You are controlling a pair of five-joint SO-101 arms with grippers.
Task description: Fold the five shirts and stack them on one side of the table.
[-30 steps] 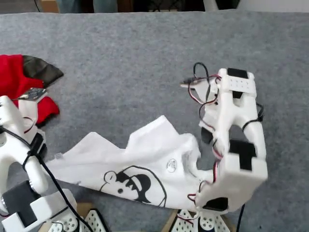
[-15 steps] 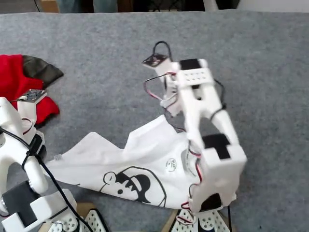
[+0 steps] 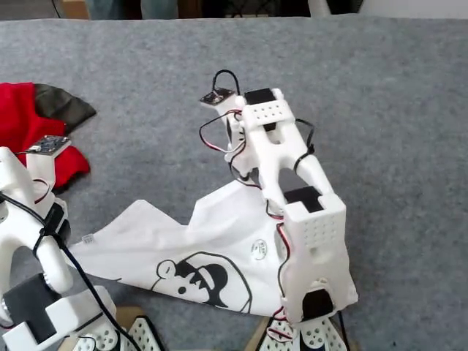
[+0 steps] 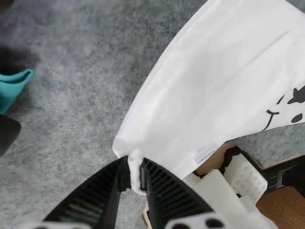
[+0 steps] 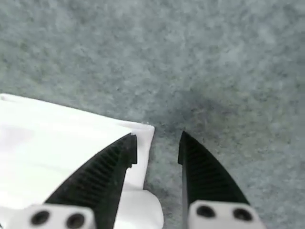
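Near the front edge of the table (image 3: 380, 110), between the arms: white shirt (image 3: 212, 248), lying crumpled, print up. One corner is in the left gripper (image 4: 135, 174), clamped on a thin pinch of fabric. Over the far corner hovers the right gripper (image 5: 157, 148), fingers apart, one above cloth, the other above bare felt. My read: the shirt is light, limp, zero stiffness, so it'll drape and drag on the felt rather than slide. Grab corners or hem and bite deep, or it slips out. The red shirt (image 3: 22, 124) sits well apart on the left side.
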